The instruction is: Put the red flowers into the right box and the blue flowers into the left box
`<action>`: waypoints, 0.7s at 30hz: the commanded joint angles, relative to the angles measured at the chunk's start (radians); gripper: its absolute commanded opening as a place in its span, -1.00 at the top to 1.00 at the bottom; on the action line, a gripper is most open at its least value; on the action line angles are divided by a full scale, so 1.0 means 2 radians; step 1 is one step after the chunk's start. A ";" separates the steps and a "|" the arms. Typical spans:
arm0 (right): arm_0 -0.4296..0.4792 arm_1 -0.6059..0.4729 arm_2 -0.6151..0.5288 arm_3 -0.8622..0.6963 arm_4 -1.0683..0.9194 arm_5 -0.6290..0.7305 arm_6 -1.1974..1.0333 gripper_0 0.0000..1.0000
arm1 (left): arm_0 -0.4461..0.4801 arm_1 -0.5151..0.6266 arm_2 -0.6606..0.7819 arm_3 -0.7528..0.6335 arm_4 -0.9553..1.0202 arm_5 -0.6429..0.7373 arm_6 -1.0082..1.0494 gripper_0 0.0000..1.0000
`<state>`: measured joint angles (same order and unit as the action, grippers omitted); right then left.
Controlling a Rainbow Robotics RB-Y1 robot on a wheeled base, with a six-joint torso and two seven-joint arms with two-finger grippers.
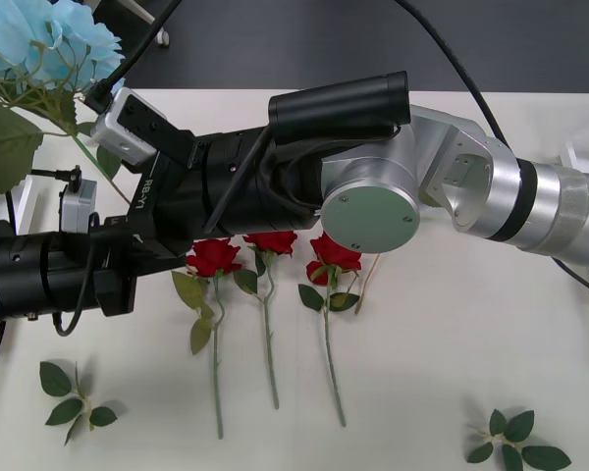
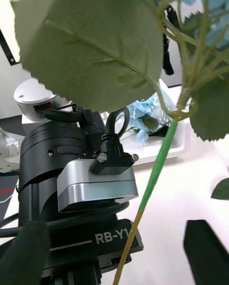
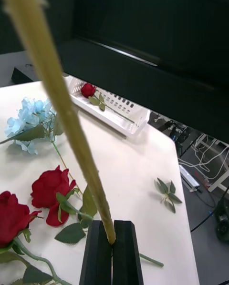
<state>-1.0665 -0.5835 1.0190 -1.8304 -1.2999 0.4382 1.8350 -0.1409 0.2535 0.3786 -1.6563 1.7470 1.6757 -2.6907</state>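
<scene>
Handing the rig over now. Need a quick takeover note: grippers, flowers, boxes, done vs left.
Left gripper: shut on the stem of a raised blue flower.
Right gripper: open, reached across to that same stem, not gripping it.
Done: one red rose lies in the right box; one blue cluster lies in the left box.
Left: box the held blue flower, plus three red roses and a second blue flower on the table.

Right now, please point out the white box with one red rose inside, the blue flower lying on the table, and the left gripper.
right box [image 3: 128,122]: left wrist view, front rim.
blue flower [image 3: 29,123]: left wrist view, bloom.
left gripper [image 3: 112,247]: left wrist view, between the fingers.
</scene>
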 commanded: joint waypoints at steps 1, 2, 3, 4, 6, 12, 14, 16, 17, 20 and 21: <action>-0.015 0.001 0.003 -0.008 0.000 -0.007 0.016 -1.00 | 0.002 0.011 0.012 -0.006 0.024 -0.007 0.001 1.00; -0.015 0.001 0.003 -0.008 0.000 -0.007 0.016 -1.00 | 0.007 0.015 0.013 -0.006 0.031 -0.010 0.001 1.00; -0.015 0.001 0.003 -0.008 0.000 -0.007 0.016 -1.00 | 0.011 0.019 0.015 -0.006 0.035 -0.012 0.002 1.00; -0.015 0.001 0.003 -0.008 0.000 -0.007 0.016 -1.00 | 0.016 0.025 0.016 -0.006 0.042 -0.016 0.002 1.00; -0.015 0.001 0.003 -0.008 0.000 -0.007 0.016 -1.00 | 0.027 0.037 0.016 -0.006 0.056 -0.024 0.002 1.00; -0.003 0.000 0.006 -0.004 -0.001 -0.010 0.014 -1.00 | 0.065 0.089 0.023 -0.007 0.099 -0.050 0.005 1.00; -0.001 -0.003 0.003 -0.004 0.000 -0.021 0.014 -1.00 | 0.077 0.100 0.035 -0.009 0.104 -0.053 0.008 1.00; -0.001 -0.007 0.004 -0.008 -0.002 -0.026 0.013 -1.00 | 0.090 0.113 0.055 -0.010 0.106 -0.054 0.015 1.00; -0.001 -0.008 0.001 -0.010 -0.003 -0.025 0.013 -1.00 | 0.093 0.117 0.058 -0.010 0.107 -0.054 0.017 1.00; -0.001 -0.025 -0.008 -0.021 -0.009 -0.020 0.009 -1.00 | 0.119 0.143 0.072 -0.010 0.121 -0.066 0.028 1.00; -0.001 -0.030 -0.013 -0.024 -0.010 -0.012 0.008 -1.00 | 0.126 0.149 0.075 -0.010 0.125 -0.071 0.032 1.00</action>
<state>-1.0660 -0.5941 1.0326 -1.8314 -1.3097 0.3939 1.8350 0.0643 0.4939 0.5083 -1.6559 1.9642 1.5641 -2.6807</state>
